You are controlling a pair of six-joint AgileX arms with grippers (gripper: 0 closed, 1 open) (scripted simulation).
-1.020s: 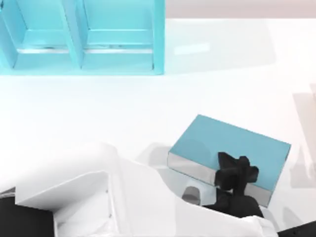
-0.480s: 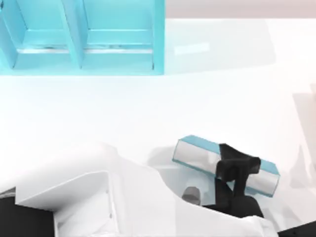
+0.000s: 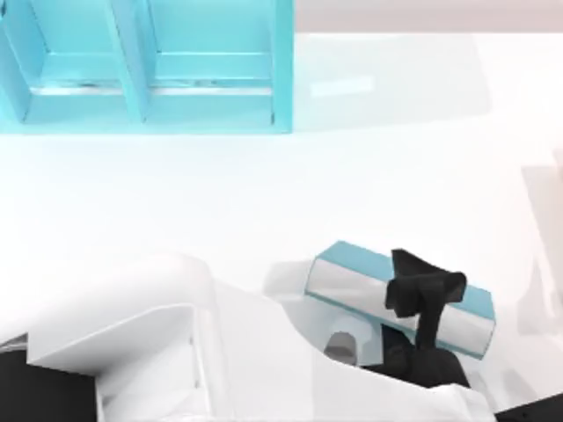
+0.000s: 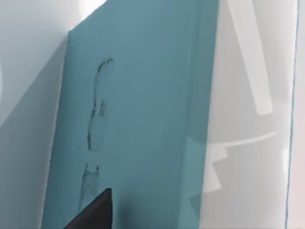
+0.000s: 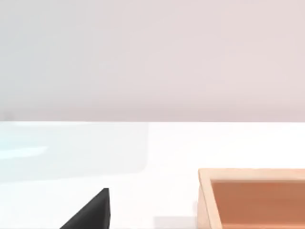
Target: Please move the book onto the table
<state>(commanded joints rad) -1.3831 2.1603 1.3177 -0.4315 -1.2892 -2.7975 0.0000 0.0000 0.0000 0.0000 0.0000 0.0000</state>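
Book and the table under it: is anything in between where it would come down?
Nothing visible. The left gripper holds the book tilted on edge over bare white table; the turquoise shelf unit stands far off.

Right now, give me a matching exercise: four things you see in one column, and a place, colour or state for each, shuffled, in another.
Things:
1. book
2. shelf unit
3. left gripper
4. wooden box

Descriptions:
A. black, clamped across the book
B. orange-brown inside, pale rim
C. turquoise, at the top view's upper left
D. up on its edge, pale page side facing the top camera

Pairs: 1-D, 2-C, 3-A, 4-B
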